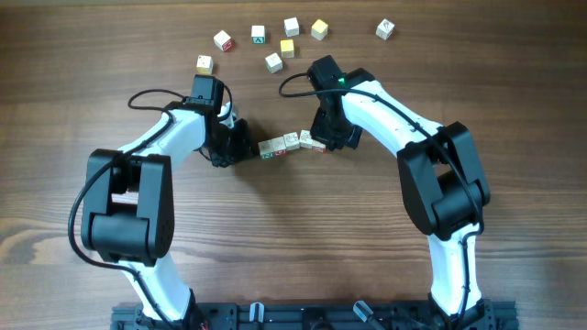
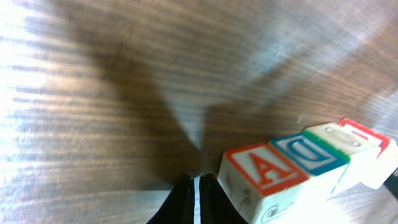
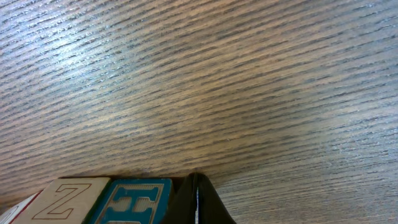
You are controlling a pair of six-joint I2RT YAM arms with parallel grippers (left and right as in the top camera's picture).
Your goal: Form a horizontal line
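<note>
Horizontal line [image 1: 291,143] sits mid-table btwn both arms, cubes touching side by side, slightly slanted. Left gripper [image 2: 198,186] is clenched, empty, tips just beside the row's left end. Right gripper [image 3: 196,190] is clenched too, empty, at the right end. Loose cubes [image 1: 275,61] lie scattered on the far side.

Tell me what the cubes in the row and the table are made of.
Row: probably painted wood; pale matte faces, printed coloured letters. Table: wood or wood-look laminate; streaky brown grain with a soft sheen.
</note>
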